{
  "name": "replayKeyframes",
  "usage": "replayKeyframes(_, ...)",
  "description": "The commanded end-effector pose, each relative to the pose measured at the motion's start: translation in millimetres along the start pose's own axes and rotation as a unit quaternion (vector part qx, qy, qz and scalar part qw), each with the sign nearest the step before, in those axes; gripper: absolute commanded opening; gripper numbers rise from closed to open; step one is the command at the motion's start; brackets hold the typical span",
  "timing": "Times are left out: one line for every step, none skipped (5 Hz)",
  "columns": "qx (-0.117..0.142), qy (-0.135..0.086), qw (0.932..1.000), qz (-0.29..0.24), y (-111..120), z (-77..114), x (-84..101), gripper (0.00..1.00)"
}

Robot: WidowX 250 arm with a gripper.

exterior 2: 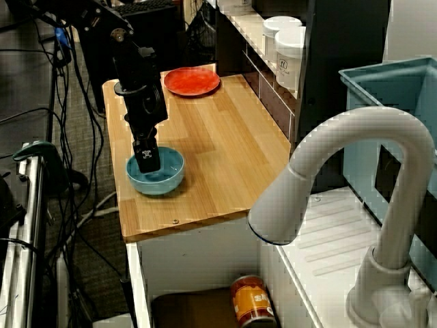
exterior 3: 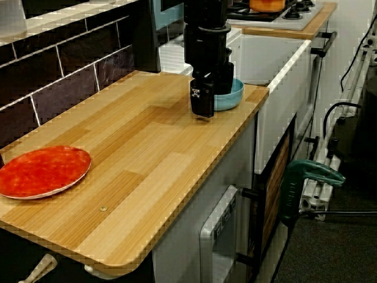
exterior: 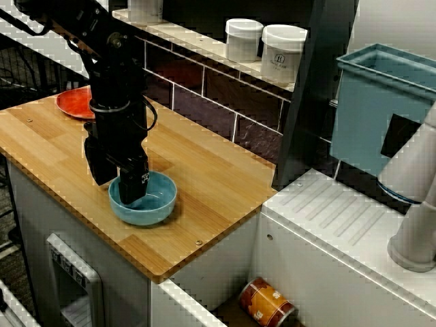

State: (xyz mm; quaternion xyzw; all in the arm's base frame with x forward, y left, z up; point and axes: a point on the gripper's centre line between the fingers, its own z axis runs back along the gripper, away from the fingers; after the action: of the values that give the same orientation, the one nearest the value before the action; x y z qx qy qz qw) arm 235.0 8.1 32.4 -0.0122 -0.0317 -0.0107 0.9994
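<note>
A blue bowl (exterior: pixel 157 204) (exterior 2: pixel 167 179) (exterior 3: pixel 232 97) rests on the wooden counter (exterior: pixel 211 184) close to its sink-side edge. My black gripper (exterior: pixel 122 189) (exterior 2: pixel 145 164) (exterior 3: pixel 204 109) comes straight down onto the bowl's rim on the side facing the plate. One finger (exterior: pixel 134 185) reaches inside the bowl and the other (exterior: pixel 101 167) stands just outside it. The fingers look closed on the rim with hardly any gap. The bowl looks empty and still sits on the wood.
A red plate (exterior: pixel 75 102) (exterior 2: pixel 192 80) (exterior 3: pixel 44 171) lies at the counter's far end. White jars (exterior: pixel 283 53) stand on the wall shelf. Beside the counter are a sink with a white faucet (exterior 2: pixel 341 171), a teal bin (exterior: pixel 381 109) and a can (exterior: pixel 267 303) lying below.
</note>
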Motion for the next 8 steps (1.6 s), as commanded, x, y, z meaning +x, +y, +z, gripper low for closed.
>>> replayKeyframes(-0.007,0.003,0.9999,-0.010,2.6,7.0,-11.7,0.00)
replayKeyframes(-0.011,0.006,0.9999,-0.009,14.4,15.4,-8.4,0.00)
replayKeyframes(-0.008,0.006,1.0000,0.001,31.7,17.0,-6.0,0.00)
replayKeyframes(-0.012,0.004,0.9997,0.022,54.0,17.8,-3.5,0.00)
replayKeyframes(-0.014,0.005,0.9990,0.043,74.0,16.6,-1.4,0.00)
replayKeyframes(-0.009,0.009,0.9988,0.048,92.1,13.6,3.2,0.00)
replayKeyframes(-0.007,0.014,0.9995,0.027,108.5,12.2,9.1,0.00)
replayKeyframes(-0.019,0.008,0.9996,0.020,133.9,14.9,9.7,0.00)
